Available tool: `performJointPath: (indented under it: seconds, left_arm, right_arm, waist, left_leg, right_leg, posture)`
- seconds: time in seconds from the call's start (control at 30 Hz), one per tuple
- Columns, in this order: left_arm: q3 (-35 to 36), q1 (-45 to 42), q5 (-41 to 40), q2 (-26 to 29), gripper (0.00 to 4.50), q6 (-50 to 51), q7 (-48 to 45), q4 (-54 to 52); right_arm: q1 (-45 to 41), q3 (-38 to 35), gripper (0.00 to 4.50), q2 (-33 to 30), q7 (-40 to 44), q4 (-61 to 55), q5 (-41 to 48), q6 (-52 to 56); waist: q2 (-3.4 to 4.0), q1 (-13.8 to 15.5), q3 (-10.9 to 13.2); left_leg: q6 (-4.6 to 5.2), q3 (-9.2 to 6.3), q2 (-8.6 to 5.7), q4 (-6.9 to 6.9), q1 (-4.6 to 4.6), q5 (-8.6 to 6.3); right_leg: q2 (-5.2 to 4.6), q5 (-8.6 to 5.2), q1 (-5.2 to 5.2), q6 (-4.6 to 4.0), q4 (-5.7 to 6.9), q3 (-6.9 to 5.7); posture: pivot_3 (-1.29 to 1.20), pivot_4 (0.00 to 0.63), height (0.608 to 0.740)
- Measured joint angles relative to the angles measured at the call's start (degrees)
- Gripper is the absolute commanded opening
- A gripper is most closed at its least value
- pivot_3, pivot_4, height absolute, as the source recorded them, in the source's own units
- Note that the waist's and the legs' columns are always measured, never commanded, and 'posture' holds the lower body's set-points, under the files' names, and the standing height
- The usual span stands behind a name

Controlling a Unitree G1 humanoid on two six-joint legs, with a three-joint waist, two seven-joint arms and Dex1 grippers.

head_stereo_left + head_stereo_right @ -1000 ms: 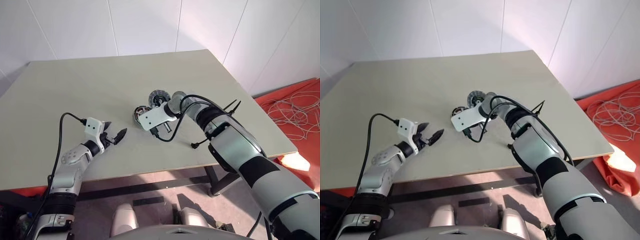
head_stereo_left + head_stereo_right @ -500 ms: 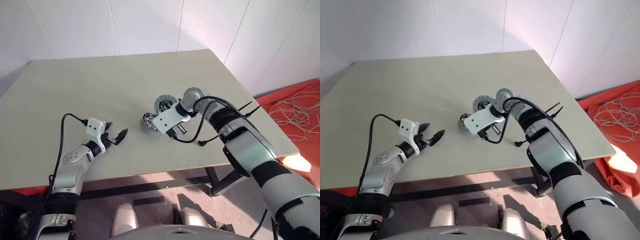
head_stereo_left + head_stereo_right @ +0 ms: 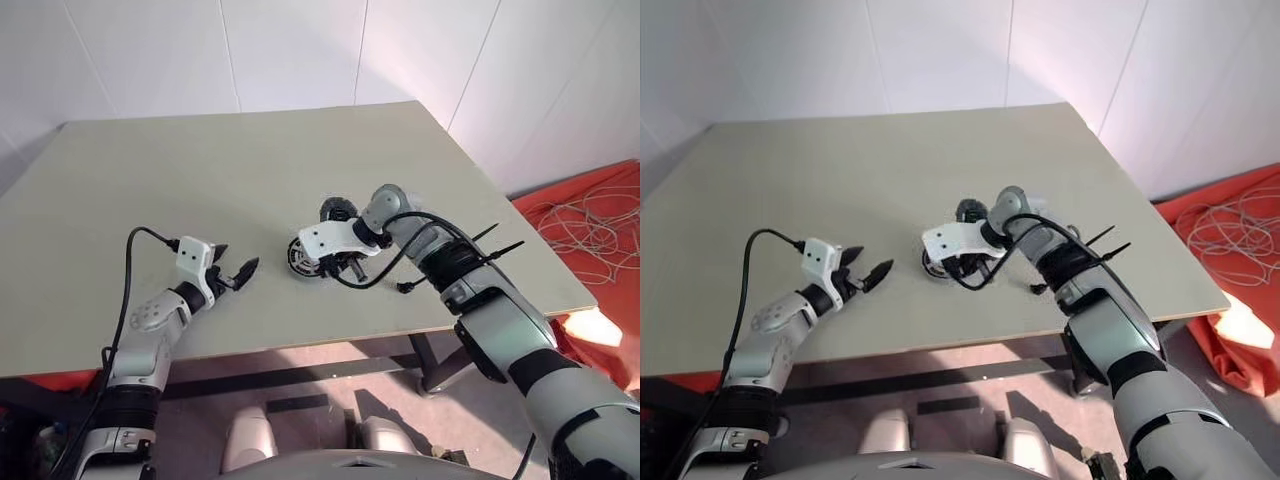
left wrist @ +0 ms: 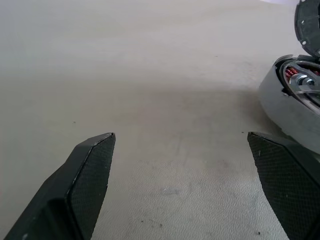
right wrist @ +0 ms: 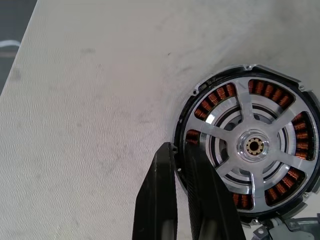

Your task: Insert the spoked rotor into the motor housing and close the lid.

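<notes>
The right gripper [image 5: 182,150] pinches the rim of the round copper-wound motor housing [image 5: 250,150] on the worktop [image 3: 200,180]; a nudge could shove it. The left gripper [image 4: 182,145] waits spread.

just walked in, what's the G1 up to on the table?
It is assembling a motor on the beige table. The spoked rotor, with pale silver spokes, already sits inside the round motor housing with copper-orange windings. The right gripper hangs over the housing's rim, fingers shut on it. The left gripper waits open to the side. The lid, partly hidden behind the right arm, is not yet on.
</notes>
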Motion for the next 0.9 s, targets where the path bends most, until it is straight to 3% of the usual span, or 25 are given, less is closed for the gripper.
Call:
performJointPath:
  seconds: [0.17,0.33,0.7,0.9]
  left_arm:
    - [-0.1,0.4,0.0,-0.1,4.5,0.0,0.1,0.0]
    - [-0.2,1.1,0.1,-0.2,4.5,0.0,0.5,-0.2]
    - [-0.3,1.1,0.1,-0.2,4.5,0.0,0.8,-0.2]
    - [-0.3,1.0,0.1,-0.1,4.5,-0.1,0.7,-0.2]
  right_arm:
    - [0.2,-2.2,0.01,5.3,-4.2,-0.1,1.0,16.5]
    - [-1.8,-3.3,0.01,9.2,-9.2,2.4,2.6,25.5]
    - [-3.8,-3.3,0.01,10.3,-11.5,3.0,6.1,31.4]
    - [-3.4,-2.6,1.87,9.7,-10.9,-0.6,7.3,32.4]
  waist:
    - [0.02,-1.4,0.0]
    - [0.06,-1.5,0.0]
    - [0.07,-0.8,0.0]
    - [0.08,-0.8,0.0]
  left_leg:
    - [-0.27,0.0,0.13,-0.35,0.58,0.15]
    - [-0.53,0.0,0.45,-0.39,0.59,0.3]
    - [-0.59,0.03,0.45,-0.4,0.25,0.34]
    - [-0.62,0.03,0.46,-0.44,0.28,0.35]
  right_leg:
    - [0.16,0.0,0.2,-0.02,0.06,0.05]
    - [0.4,0.15,0.12,-0.27,0.07,-0.04]
    - [0.41,0.14,-0.13,-0.32,-0.05,-0.04]
    - [0.41,0.13,-0.13,-0.34,-0.04,-0.06]
  posture:
    - [0.0,0.0,0.74]
    - [0.0,0.0,0.74]
    - [0.0,0.0,0.74]
    - [0.0,0.0,0.74]
